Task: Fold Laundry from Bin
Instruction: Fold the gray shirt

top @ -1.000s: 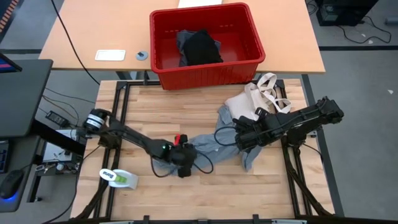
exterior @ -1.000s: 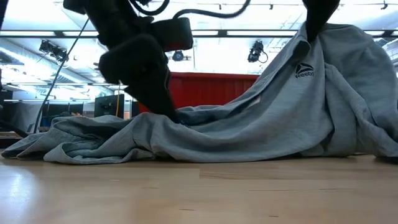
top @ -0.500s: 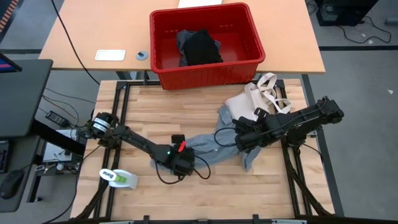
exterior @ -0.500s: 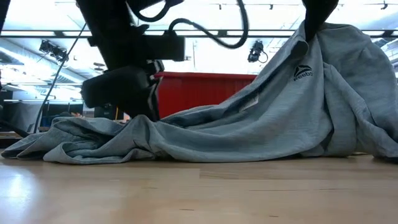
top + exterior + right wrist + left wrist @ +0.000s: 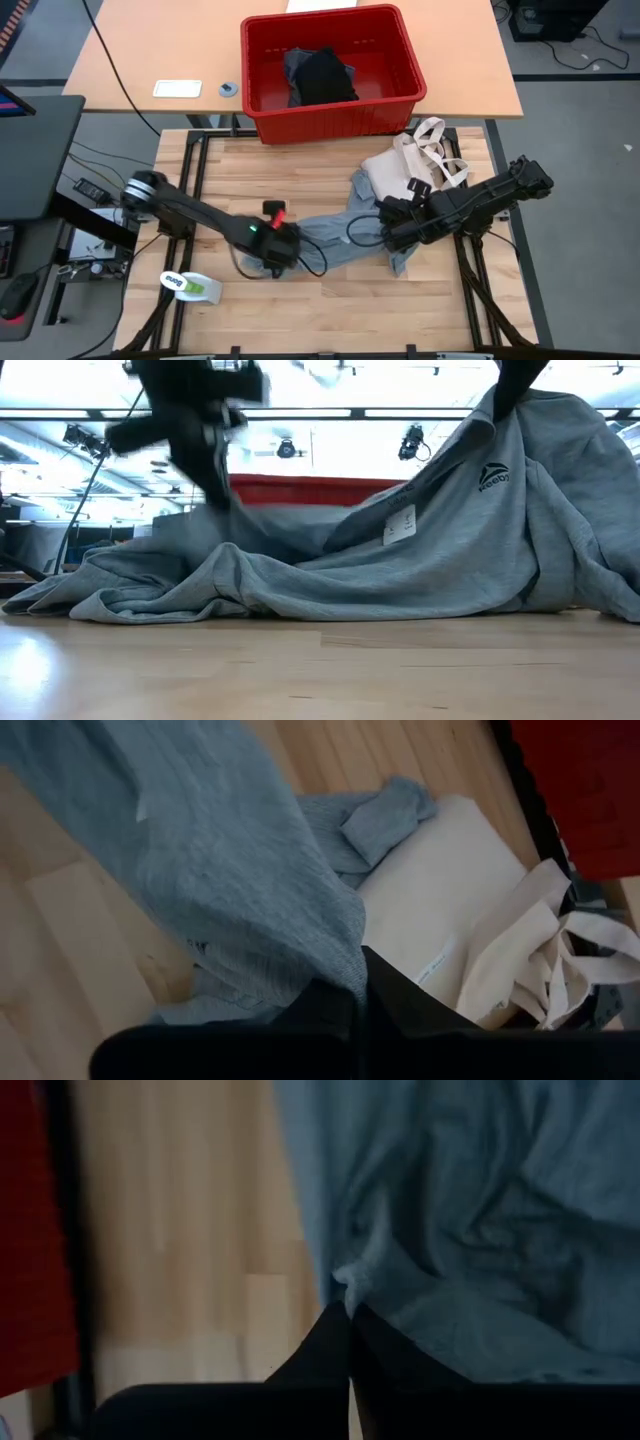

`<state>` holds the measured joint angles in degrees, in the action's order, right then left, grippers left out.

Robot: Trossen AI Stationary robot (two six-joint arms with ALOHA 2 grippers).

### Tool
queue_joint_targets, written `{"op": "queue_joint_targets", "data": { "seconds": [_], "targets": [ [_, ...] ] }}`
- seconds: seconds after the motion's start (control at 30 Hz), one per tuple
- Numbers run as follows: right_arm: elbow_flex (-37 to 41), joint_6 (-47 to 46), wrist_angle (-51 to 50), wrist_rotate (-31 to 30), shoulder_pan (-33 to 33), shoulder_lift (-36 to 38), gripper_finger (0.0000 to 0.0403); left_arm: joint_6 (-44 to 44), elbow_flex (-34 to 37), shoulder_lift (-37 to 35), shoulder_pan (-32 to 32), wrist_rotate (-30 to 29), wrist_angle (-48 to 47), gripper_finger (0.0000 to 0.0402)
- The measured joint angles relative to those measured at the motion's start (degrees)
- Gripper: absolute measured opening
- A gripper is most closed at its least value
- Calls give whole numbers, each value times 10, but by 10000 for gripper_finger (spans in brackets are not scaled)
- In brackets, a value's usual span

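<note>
Left gripper (image 5: 272, 252) low over the near half of the wooden surface (image 5: 330, 310), arm stretched out flat from the left edge, wrist bent down. Fingers (image 5: 330, 1350) pressed together on a pinched fold of the light grey T-shirt (image 5: 335, 232), cloth bunched right at the tips. Rest of that shirt spread beyond and to the right of those fingers, draped toward the other arm.

Right gripper (image 5: 388, 228) held higher, arm reaching in level from the right edge. Fingers (image 5: 345, 1005) closed on the shirt's other end, lifted into a peak above the surface in the low view, chest mark (image 5: 493, 479) and a white label (image 5: 400, 524) facing the camera.

Cream tote bag (image 5: 415, 160) just behind the right fingers, part of the grey cloth lying over its edge.

Farthest off, well beyond both sets of fingers, red bin (image 5: 332, 70) on a separate tan surface, with a black garment (image 5: 325, 78) lying inside.
</note>
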<state>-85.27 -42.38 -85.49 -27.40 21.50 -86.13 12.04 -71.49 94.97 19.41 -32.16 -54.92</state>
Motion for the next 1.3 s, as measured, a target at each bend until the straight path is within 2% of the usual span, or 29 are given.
{"op": "queue_joint_targets", "data": {
  "seconds": [0.1, 0.23, 0.43, 0.63, 0.77, 0.9, 1.1, 1.2, 1.3],
  "targets": [
    [0, 32, 2, -8, 8, 0, 12, -32, -2, -71, -3, -19, -14, 2],
    [0, 93, 2, -51, 25, 0, 14, -80, -2, -161, -6, -91, -21, 1],
    [0, 190, 2, -153, 49, 6, 15, -200, -2, -285, -1, -160, 2, 1],
    [0, 311, 24, -243, 64, 23, 14, -254, -28, -384, 2, -171, 45, 1],
    [0, 415, 124, -277, 66, 48, 14, -304, -68, -421, 2, -162, 89, 0],
    [0, 517, 282, -247, 66, 94, 14, -341, -120, -434, 2, -120, 138, 0],
    [0, 636, 522, -152, 61, 173, 14, -344, -202, -433, 2, -46, 193, 0],
    [0, 663, 598, -106, 52, 206, 14, -343, -227, -429, 2, -7, 236, 3],
    [0, 672, 632, -63, 42, 235, 14, -349, -246, -429, 2, 32, 274, 8]
  ]
}}
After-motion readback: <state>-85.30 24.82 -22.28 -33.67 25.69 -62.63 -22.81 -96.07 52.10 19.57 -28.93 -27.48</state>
